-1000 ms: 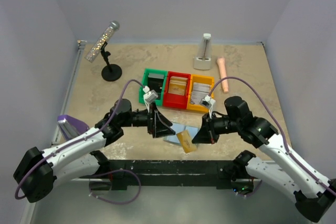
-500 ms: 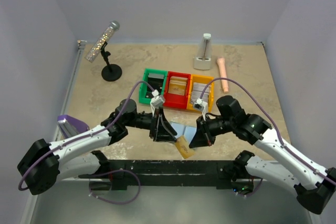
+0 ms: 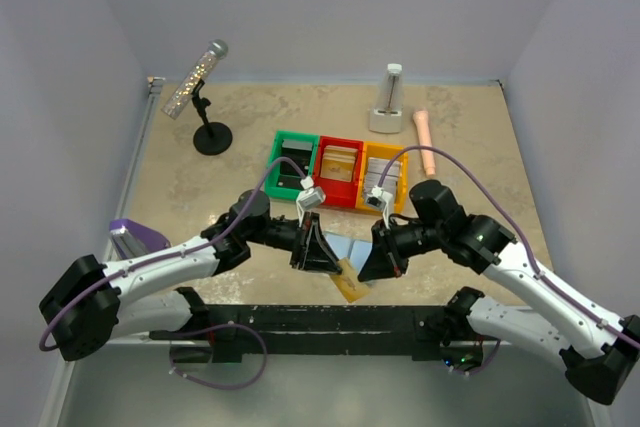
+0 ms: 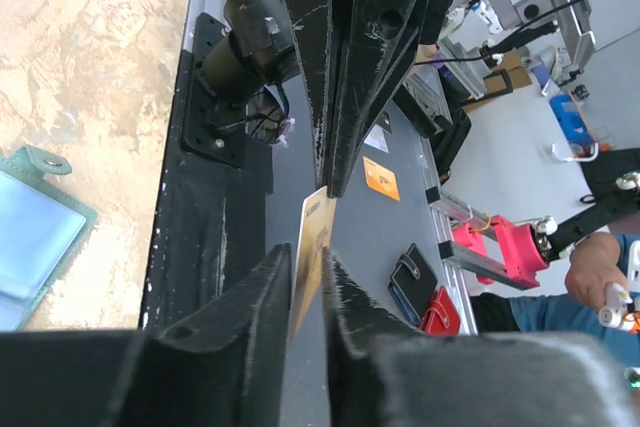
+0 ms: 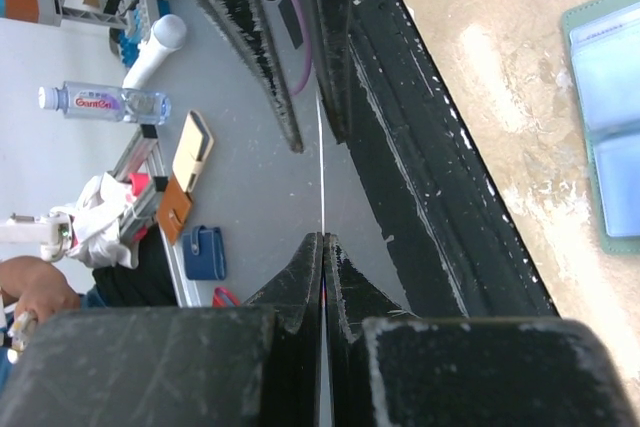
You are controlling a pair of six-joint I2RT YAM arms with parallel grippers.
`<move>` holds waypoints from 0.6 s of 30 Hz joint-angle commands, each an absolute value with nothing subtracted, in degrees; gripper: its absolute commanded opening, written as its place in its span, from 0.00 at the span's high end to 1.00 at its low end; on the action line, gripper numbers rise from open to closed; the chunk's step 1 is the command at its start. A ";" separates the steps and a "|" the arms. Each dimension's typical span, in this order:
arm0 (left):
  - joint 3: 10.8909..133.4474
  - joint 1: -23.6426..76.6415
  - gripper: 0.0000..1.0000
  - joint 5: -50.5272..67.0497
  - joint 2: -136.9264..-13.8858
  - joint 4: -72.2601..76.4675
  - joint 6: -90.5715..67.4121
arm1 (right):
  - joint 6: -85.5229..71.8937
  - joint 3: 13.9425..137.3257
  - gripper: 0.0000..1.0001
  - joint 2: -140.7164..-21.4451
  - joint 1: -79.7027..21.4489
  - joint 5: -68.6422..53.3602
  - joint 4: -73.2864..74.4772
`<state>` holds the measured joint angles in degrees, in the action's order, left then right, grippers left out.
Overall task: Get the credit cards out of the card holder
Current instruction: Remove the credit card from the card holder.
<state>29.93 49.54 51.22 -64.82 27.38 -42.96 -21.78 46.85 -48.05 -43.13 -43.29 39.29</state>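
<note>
Both hands on one card, aloft over the near edge of the bench. Of the two, right hand pressed together on it, thin edge nipped at the fingertips in the right wrist view. Meanwhile left hand astride the same card, a finger close along each face. Cannot tell whether pinching or only flanking.

Holder flat and open on the bench, pale blue panels up, just beyond the card and between the two hands, largely hidden by them from above. Cannot tell whether more cards sit in its pockets.

Card tan, broad face turned up toward the top view, running roughly from one hand to the other, one corner slanting down toward the near side. Hands nose to nose on it, so equally near.

Probably a pass between hands, or a set-down. Either way, calls for one hand to let go before the other pulls away, else a tug on both ends.

Room: bare bench left and right of the holder. Bins close beyond it, and a black rail just near of the card, at the bench edge. Safer to carry the card inward or sideways than nearer.
</note>
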 commanded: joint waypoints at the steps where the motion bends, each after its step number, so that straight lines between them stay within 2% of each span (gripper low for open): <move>1: 32.34 49.92 0.84 52.65 -65.04 29.88 -42.63 | -20.57 49.39 1.00 -47.99 -43.51 -45.09 38.14; 5: 32.08 50.18 1.00 52.65 -65.65 30.76 -43.15 | -20.48 49.66 0.99 -47.99 -43.51 -45.88 38.06; 7: 31.21 50.19 1.00 52.56 -65.65 32.77 -43.94 | -20.65 49.66 0.81 -47.55 -43.50 -46.32 37.62; 10: 29.80 50.10 1.00 51.33 -65.22 35.23 -45.35 | -22.23 48.78 0.69 -45.54 -43.51 -44.65 35.87; 15: 27.25 50.10 1.00 49.05 -65.04 40.59 -47.81 | -25.22 47.73 0.68 -44.21 -43.50 -42.89 33.05; 18: 26.11 50.10 1.00 48.25 -65.13 43.32 -49.22 | -26.28 47.20 0.76 -44.21 -43.42 -42.10 31.82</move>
<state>27.81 49.91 50.30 -65.56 35.99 -46.96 -23.94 46.92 -44.49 -43.22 -42.74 36.05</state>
